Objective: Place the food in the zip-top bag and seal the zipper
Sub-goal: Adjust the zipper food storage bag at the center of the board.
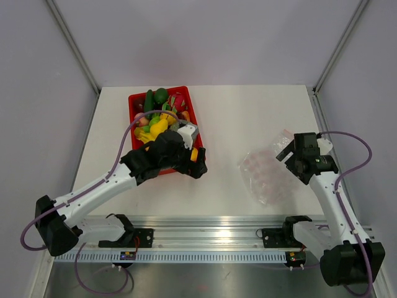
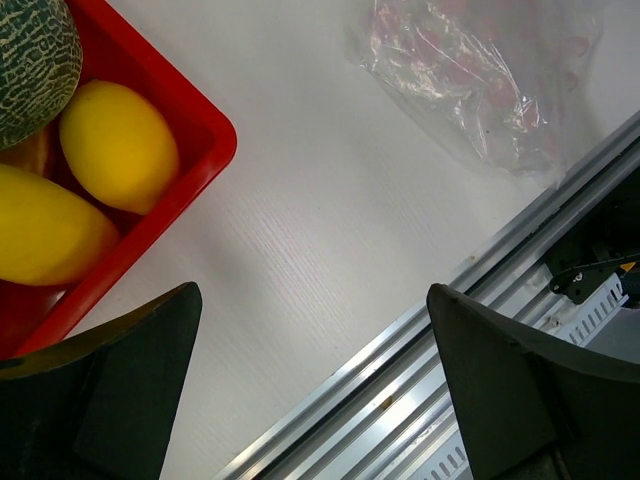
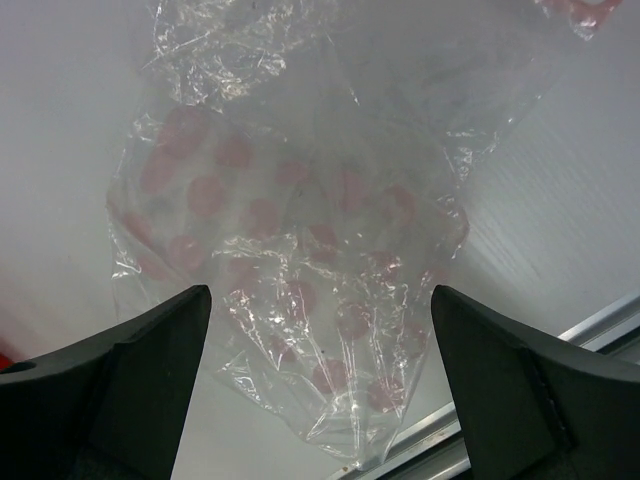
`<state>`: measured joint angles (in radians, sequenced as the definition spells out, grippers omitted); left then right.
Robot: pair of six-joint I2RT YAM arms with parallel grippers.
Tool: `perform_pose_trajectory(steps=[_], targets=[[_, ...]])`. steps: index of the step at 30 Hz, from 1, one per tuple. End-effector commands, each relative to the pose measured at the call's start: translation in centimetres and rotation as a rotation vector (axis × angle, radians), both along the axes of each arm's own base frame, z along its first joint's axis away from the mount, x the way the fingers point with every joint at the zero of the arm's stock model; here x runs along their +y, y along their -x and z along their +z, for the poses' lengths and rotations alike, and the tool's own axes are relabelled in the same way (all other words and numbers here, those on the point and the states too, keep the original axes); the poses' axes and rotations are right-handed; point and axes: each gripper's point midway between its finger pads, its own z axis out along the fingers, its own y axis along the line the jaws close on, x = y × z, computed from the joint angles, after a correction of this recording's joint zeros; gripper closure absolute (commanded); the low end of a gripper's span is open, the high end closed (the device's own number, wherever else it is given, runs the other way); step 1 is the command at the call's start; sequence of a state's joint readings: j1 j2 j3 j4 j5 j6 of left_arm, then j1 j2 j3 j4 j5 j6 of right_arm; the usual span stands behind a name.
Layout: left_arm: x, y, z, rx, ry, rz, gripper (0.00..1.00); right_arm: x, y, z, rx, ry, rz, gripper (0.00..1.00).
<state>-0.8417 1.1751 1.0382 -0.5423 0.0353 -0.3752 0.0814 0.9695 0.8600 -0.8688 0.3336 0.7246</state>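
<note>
The food (image 1: 160, 116) lies piled in a red tray (image 1: 132, 101) at the back left of the table. In the left wrist view I see two yellow fruits (image 2: 118, 140) and a netted melon (image 2: 30, 55) inside the tray's corner (image 2: 205, 150). My left gripper (image 1: 200, 166) (image 2: 315, 330) hangs open just past that near right corner, with nothing between its fingers. The zip-top bag (image 1: 265, 175) (image 3: 300, 250), clear with pink dots, lies crumpled and flat on the right. My right gripper (image 1: 286, 151) (image 3: 320, 340) is open above it. I cannot make out the zipper.
A metal rail (image 1: 205, 220) (image 2: 480, 330) runs along the table's near edge, close to the bag's near end. White tabletop (image 1: 229, 124) lies between tray and bag. Grey walls stand on both sides and behind.
</note>
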Motion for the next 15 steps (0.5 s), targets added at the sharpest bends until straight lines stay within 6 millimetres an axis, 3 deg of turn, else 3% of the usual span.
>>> perform_pose_trajectory(steps=[1,6,9,13,14,15], targets=[[-2.1,-0.2,3.0,-0.025,0.109,-0.044,0.01,2.3,0.5,-1.2,0.009,-0.171,-0.028,0.01],[-1.8,-0.8,3.8,-0.055,0.075,-0.036,0.01,4.6,2.2,-6.2,0.103,-0.312,-0.047,0.0],[-1.0,-1.1,3.5,-0.072,0.03,-0.022,0.01,7.1,2.4,-7.8,0.073,-0.427,0.012,0.01],[-0.3,-2.0,3.5,-0.098,-0.01,0.018,0.01,11.1,0.9,-7.2,0.004,-0.478,0.167,0.04],[-0.2,-2.1,3.5,-0.102,-0.011,0.021,0.01,12.9,0.8,-7.0,0.011,-0.484,0.237,0.04],[-0.2,-2.1,3.5,-0.101,-0.01,0.022,0.01,14.2,-1.1,-5.5,-0.046,-0.506,0.277,0.04]])
